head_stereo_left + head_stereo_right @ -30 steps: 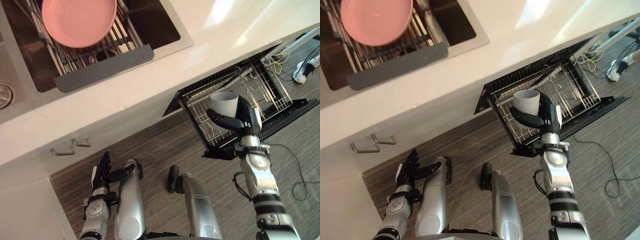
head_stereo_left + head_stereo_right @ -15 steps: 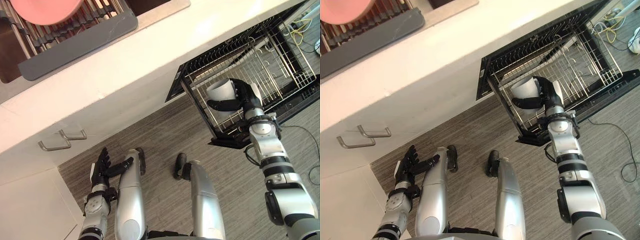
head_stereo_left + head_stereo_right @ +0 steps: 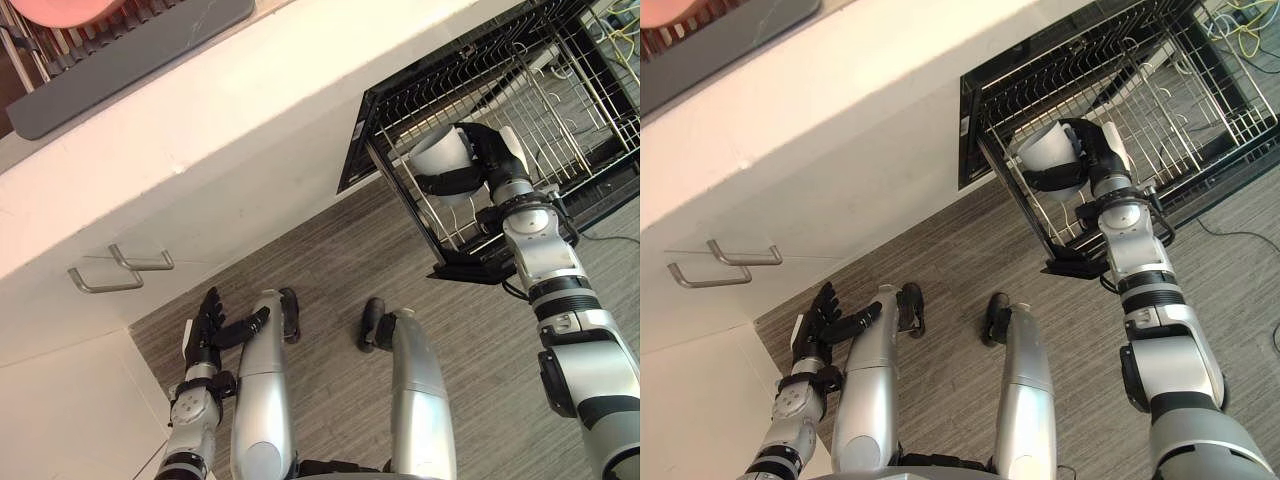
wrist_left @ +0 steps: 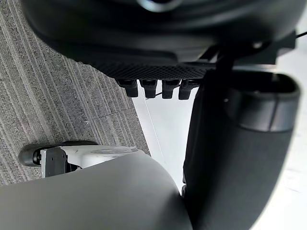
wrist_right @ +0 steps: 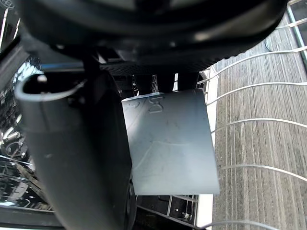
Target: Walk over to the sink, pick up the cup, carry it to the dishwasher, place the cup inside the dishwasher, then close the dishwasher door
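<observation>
Right hand (image 3: 492, 158) is closed round the white cup (image 3: 437, 156), thumb across its side, fingers behind. The cup sits tilted over the front corner of the wire rack (image 3: 560, 95), which is pulled out of the open dishwasher (image 3: 358, 135) under the white counter (image 3: 250, 110). From the head views I cannot tell whether the cup touches the wires. The right wrist view adds the close detail: the cup wall (image 5: 168, 139) lies against the dark thumb (image 5: 72, 158), with the rack wires (image 5: 259, 120) and the grey plank floor (image 5: 268, 100) past it. Left hand (image 3: 210, 325) hangs low over the floor with fingers straight and spread, holding nothing. Its wrist view shows the straight fingertips (image 4: 153, 88) against a white cabinet front (image 4: 163, 124).
</observation>
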